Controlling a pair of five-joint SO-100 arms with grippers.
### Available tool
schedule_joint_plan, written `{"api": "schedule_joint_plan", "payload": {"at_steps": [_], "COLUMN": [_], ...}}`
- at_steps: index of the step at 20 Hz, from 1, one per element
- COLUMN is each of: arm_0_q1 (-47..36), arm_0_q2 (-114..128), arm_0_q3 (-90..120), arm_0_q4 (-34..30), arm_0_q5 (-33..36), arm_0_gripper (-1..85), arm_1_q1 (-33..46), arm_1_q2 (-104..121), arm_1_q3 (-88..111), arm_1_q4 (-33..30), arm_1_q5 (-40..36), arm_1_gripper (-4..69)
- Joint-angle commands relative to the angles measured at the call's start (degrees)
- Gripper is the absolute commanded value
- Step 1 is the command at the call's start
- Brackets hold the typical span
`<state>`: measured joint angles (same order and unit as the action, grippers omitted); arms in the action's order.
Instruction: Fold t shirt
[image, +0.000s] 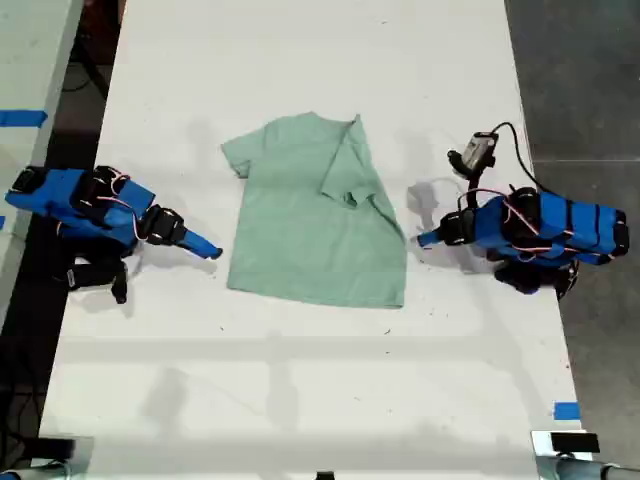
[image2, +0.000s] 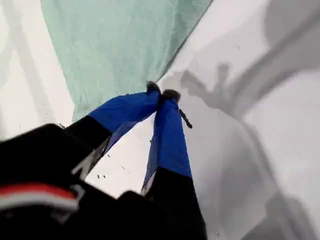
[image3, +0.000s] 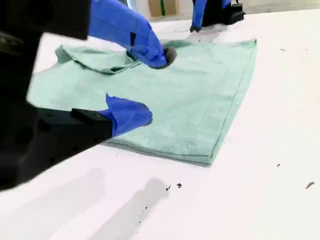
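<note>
My first gripper had its fingers together, the t shirt just beyond them on the surface. My second gripper stood apart over its edge. One sleeve side lay folded inward; the rest remained.

You've got the t shirt lying on the table, frame centre in the exterior view. My second gripper sits near its left edge, my first gripper just beside its right edge.

The t shirt runs off the first wrist view's edge; one sleeve lies folded over on top.
</note>
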<state>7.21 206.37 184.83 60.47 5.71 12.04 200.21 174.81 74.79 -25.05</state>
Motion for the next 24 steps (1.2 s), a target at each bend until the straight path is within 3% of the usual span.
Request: {"api": "schedule_joint_plan", "payload": {"at_steps": [1, 10, 11, 14, 17, 20, 24], "arm_0_q1": [-17.23, -16.96, -19.69, -33.84, -46.41, -56.16, -61.52], "arm_0_q2": [0.09, -0.09, -2.29, -27.77, -59.15, -79.80, -99.23], "arm_0_q3": [1.32, -3.96, -9.23, -32.26, -55.55, -67.85, -77.08], "arm_0_q4": [-5.98, -8.44, -5.45, 3.78, 9.05, 9.32, 8.26], "arm_0_q5": [-5.80, -5.27, -4.31, 9.14, 24.26, 37.62, 44.56], "arm_0_gripper": [0.1, 0.0, 0.0, 0.0, 5.9, 9.5, 10.5], "arm_1_q1": [0.70, 0.88, 0.97, 1.05, 0.97, 0.88, 1.14], "arm_1_q2": [0.97, 0.97, 0.97, 0.97, 0.97, 0.97, 0.97], "arm_1_q3": [2.55, 2.55, 2.55, 2.55, 2.55, 2.46, 2.37], "arm_1_q4": [2.99, 2.99, 2.99, 2.99, 2.99, 3.08, 3.16], "arm_1_q5": [5.54, 5.54, 5.45, 5.19, 4.92, 4.39, 3.52], "arm_1_gripper": [-0.1, -0.1, -0.1, -0.1, -0.1, -0.1, -0.1]}}
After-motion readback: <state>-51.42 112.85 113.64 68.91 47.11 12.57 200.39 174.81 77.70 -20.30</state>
